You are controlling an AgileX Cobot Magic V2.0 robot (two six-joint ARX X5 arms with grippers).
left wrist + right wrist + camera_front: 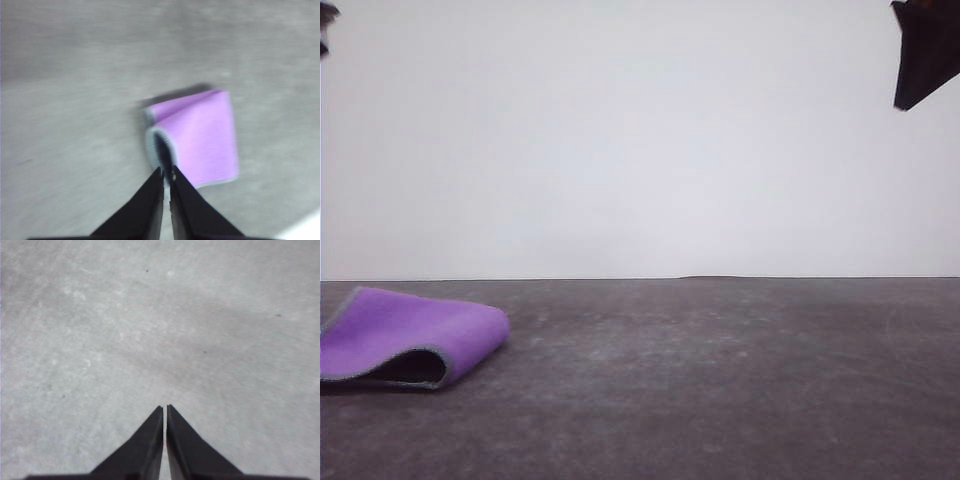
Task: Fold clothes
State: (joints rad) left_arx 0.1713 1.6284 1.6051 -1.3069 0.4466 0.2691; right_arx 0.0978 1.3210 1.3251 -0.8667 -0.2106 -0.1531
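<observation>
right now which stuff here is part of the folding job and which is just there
Part of the job:
- purple cloth, folded over, at the table's left
- left end effector, closed
- right end effector, closed

Just there:
- grey table
- white wall

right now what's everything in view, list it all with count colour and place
cloth: one, bright purple outside with a dark inner face and pale stitched edge, folded over on itself, lying at the near left of the table
table: one, mottled grey, across the lower part of the front view
wall: one, plain white, behind the table
left hand: one, black, fingers together, raised above the table with its tips over the cloth's open looped edge in the blurred left wrist view
right hand: one, black, fingers together, holding nothing, above bare table
</observation>
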